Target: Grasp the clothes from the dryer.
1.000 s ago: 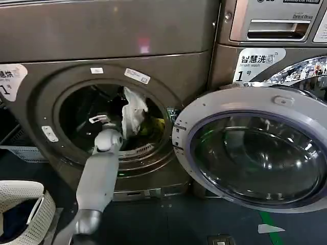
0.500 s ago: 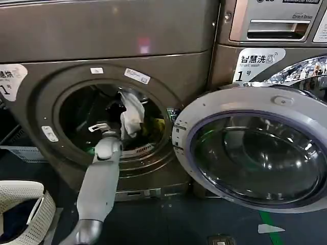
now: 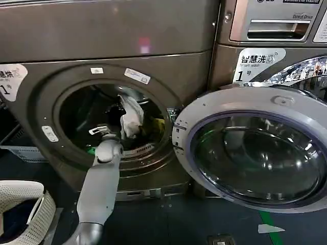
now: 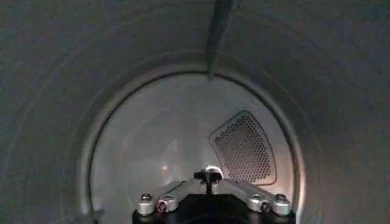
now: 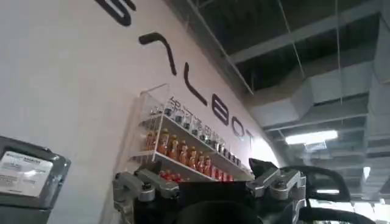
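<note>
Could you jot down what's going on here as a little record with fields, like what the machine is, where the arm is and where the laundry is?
Machine: bronze-brown dryer, porthole open
Door: round door swung open to the right
Left gripper: left gripper reaches into the drum beside the white cloth; grip not discernible
Laundry: clothes, white piece hanging, yellow-green bit behind it
Drum interior: perforated vent on the back wall, seen from the left wrist
Right gripper: right gripper raised away from the dryer, facing a shelf of bottles
</note>
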